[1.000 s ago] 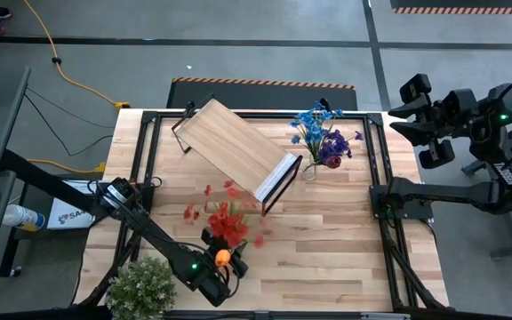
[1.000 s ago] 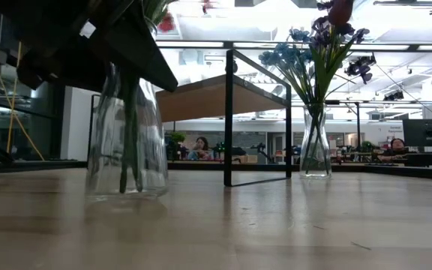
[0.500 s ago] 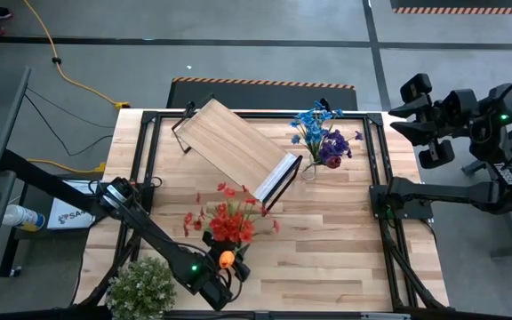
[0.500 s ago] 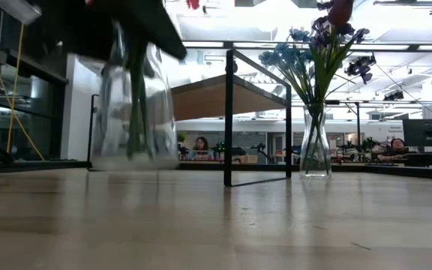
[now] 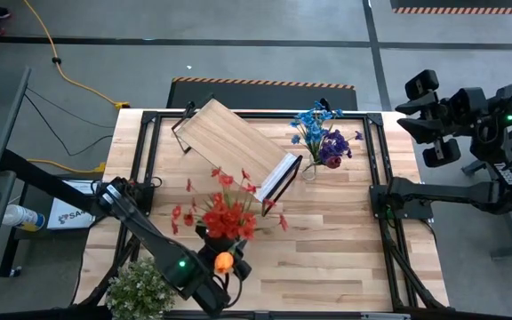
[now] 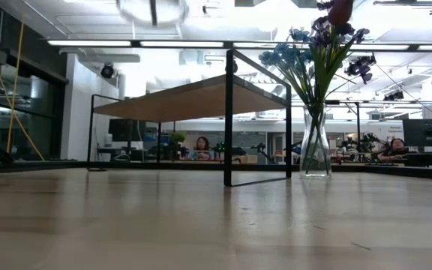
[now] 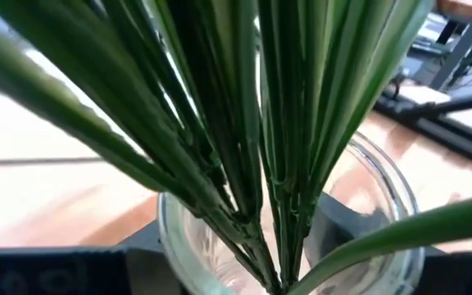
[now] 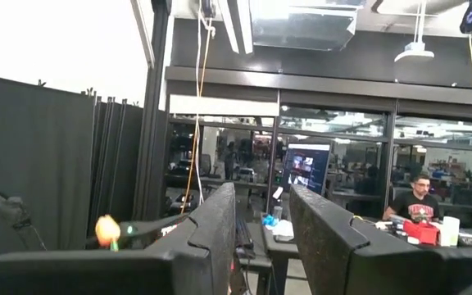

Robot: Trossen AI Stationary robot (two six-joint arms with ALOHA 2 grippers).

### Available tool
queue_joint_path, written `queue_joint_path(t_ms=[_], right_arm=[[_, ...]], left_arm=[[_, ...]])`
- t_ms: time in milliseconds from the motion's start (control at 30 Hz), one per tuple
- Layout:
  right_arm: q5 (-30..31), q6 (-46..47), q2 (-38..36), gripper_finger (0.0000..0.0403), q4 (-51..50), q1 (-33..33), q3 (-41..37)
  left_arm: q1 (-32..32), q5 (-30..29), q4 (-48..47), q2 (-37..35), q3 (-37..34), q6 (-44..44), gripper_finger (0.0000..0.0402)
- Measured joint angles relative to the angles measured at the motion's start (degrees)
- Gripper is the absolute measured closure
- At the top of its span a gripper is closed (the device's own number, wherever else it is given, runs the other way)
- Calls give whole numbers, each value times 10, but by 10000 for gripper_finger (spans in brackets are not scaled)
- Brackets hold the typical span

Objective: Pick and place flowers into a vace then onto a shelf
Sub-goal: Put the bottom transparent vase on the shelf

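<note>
A clear glass vase (image 7: 383,176) full of red flowers (image 5: 227,212) on green stems (image 7: 252,147) hangs high above the table's near left part. My left gripper (image 5: 213,244) is shut on it. In the low view only the vase's bottom (image 6: 152,9) shows, at the top edge. The light-wood shelf (image 5: 234,147) stands on its black frame at the far middle of the table. A second glass vase (image 6: 315,142) with blue and purple flowers (image 5: 321,138) stands on the table to the right of it. My right gripper (image 5: 429,116) is raised beyond the table's right edge, open and empty. My left gripper holds the vase just below its rim (image 7: 170,238), with one dark finger (image 7: 138,254) on each side of the glass. It comes from the table's near side, slanting slightly down. The vase is upright and lifted clear of the table, the flowers standing above the fingers.
A bushy pale green plant (image 5: 140,289) sits at the near left corner, close to my left arm. Bare wood lies across the table's near right part. A black frame (image 5: 380,187) borders the table. People sit in the room beyond.
My left gripper has gone straight up with the vase of red flowers. The vase stood on the table a second ago and now hangs well clear of it, still upright. In the low view only its bottom remains at the top edge.
</note>
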Motion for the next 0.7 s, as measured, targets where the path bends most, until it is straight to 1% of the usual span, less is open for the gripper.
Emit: queue_joint_path(t_ms=[167, 300, 333, 533, 700], right_arm=[[0, 1, 0, 292, 0, 0, 0], [0, 1, 0, 292, 1, 0, 0], [0, 1, 0, 292, 1, 0, 0], [1, 1, 0, 292, 1, 0, 0], [1, -4, 0, 292, 2, 0, 0]], left_arm=[[5, -22, -91, -1, 89, 2, 202], [24, -24, -159, -1, 145, 2, 202], [30, -25, -166, -1, 158, 4, 202], [89, -23, -163, -19, 198, 116, 202], [142, -20, -164, -57, 199, 171, 202]])
